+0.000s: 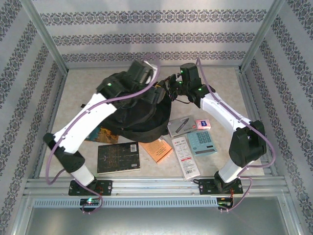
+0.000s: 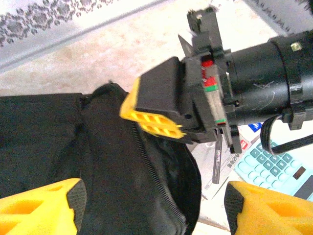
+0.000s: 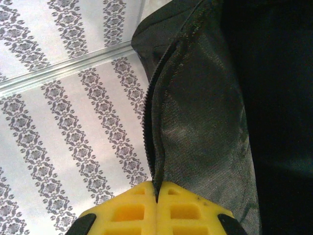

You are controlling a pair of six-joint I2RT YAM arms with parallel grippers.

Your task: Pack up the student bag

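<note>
Currently, the student bag [image 1: 142, 120] is lying at the middle of the surface [image 1: 78, 83], beneath both arms. The right pincer [image 3: 156, 196] is clamping together on the fabric edge beside the zip [image 3: 148, 112], holding that lip raised. The left pincer [image 2: 152, 215] is hovering over the bag with its fingers [image 2: 44, 205] wide apart, gripping nothing. A black book [image 1: 118, 157], an orange book [image 1: 156, 149] and a calculator [image 1: 202, 142] are lying on the near side, outside the bag. Judgement: the mouth is being opened. The right grip should be holding the lip taut while the left is taking the opposite edge, so the opening is gaping wide enough for loading.
</note>
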